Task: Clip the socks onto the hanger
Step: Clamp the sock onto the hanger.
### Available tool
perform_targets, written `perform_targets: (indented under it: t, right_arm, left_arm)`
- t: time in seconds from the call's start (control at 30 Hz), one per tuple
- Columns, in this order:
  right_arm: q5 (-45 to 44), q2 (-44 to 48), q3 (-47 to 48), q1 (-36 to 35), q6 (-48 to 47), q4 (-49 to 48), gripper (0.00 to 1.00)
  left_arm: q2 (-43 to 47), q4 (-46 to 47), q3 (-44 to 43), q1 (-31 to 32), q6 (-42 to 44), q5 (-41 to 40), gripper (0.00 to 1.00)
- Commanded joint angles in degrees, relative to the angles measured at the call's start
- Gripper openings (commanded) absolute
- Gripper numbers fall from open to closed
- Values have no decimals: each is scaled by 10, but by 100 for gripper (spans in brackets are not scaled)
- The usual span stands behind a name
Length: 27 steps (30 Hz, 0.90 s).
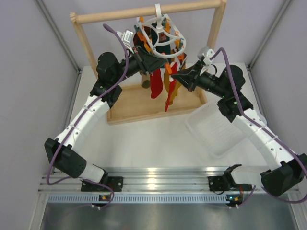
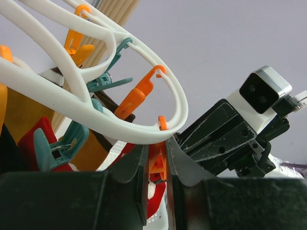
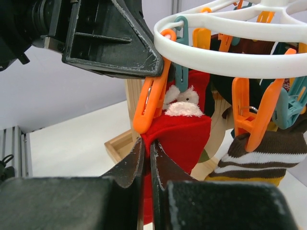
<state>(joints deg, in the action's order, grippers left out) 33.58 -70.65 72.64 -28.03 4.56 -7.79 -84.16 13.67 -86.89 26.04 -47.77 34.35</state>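
Hanger point(image 3: 216, 60) is already filling up, left jaws are squeezing an orange clip point(image 3: 151, 103) while right jaws, clamped on a not-yet-clipped red sock point(image 3: 187, 139), are holding it there.

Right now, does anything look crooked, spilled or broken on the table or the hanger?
Nothing looks spilled or broken. Only the clear tray seems askew: it lies diagonally on the table, not square with the wooden rack base beside it. The hanger shows no visible damage.
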Motion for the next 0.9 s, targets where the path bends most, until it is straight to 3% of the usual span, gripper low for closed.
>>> perform_targets:
  t: [0.0,0.87]
  right_arm:
    - [9,31,-8,-11,8,-45,0]
    - [9,7,-13,-33,-24,-62,0]
  left_arm:
    - [11,14,-1,-6,-9,-42,0]
    - [0,29,-9,-10,-58,-35,0]
